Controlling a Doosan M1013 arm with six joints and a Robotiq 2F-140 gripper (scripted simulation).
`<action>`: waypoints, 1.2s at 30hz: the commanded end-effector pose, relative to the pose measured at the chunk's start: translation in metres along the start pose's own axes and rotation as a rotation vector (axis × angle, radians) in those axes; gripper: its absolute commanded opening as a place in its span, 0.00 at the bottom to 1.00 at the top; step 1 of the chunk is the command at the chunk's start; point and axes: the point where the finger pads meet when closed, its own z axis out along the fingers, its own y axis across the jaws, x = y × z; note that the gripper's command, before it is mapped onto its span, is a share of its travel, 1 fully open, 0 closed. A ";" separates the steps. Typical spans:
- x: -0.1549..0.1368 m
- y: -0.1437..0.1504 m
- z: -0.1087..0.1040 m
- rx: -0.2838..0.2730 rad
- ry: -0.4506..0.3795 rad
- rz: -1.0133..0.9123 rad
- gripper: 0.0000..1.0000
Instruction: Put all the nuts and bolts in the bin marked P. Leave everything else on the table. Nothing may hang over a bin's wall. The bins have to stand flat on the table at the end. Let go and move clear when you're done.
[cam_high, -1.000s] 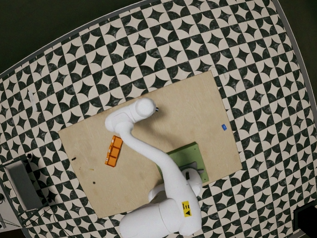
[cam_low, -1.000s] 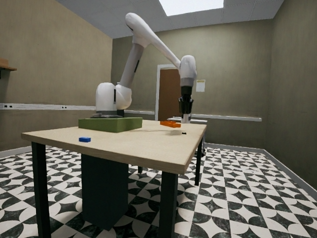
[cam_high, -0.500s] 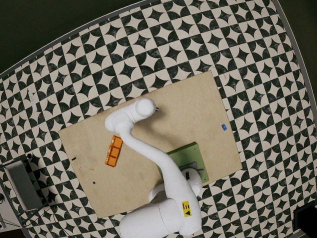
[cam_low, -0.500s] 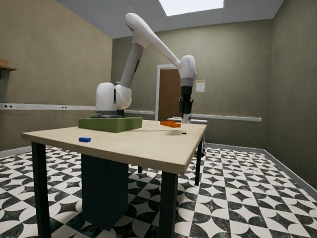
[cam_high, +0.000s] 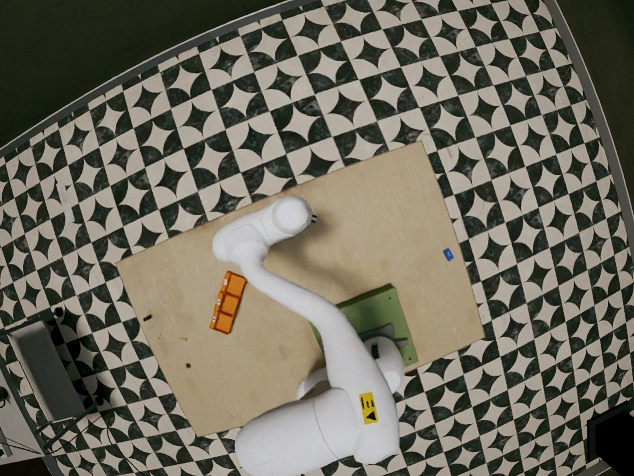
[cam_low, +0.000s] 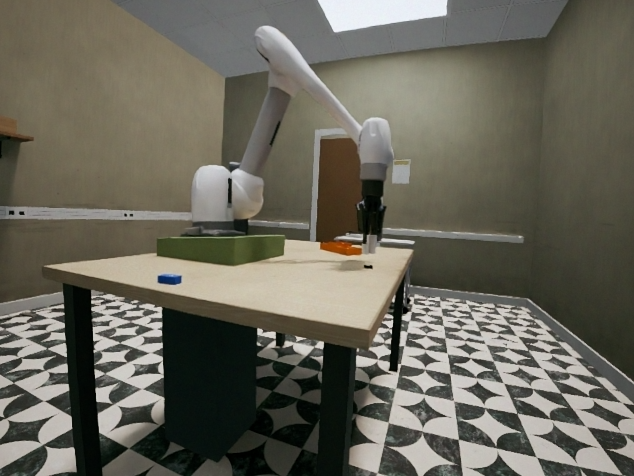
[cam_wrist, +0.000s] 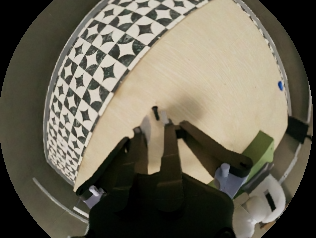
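From above, the white wrist hides the small black bolt (cam_low: 367, 266). It lies on the pale wooden worktop (cam_low: 286, 302), well away from the flat orange three-compartment plastic bin (cam_high: 227, 302), whose markings are too small to read. The black claw (cam_low: 370, 249) hangs directly over the bolt, its pale fingertips narrowly parted and gripping nothing.

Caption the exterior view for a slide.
White arm holds its gripper just above the wooden table, over a small black bolt, well away from orange bins.
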 end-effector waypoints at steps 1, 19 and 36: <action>0.000 0.000 0.012 0.001 0.001 0.000 0.26; 0.001 0.000 0.045 0.001 0.001 0.000 0.26; 0.000 0.000 0.049 0.001 0.001 0.000 0.15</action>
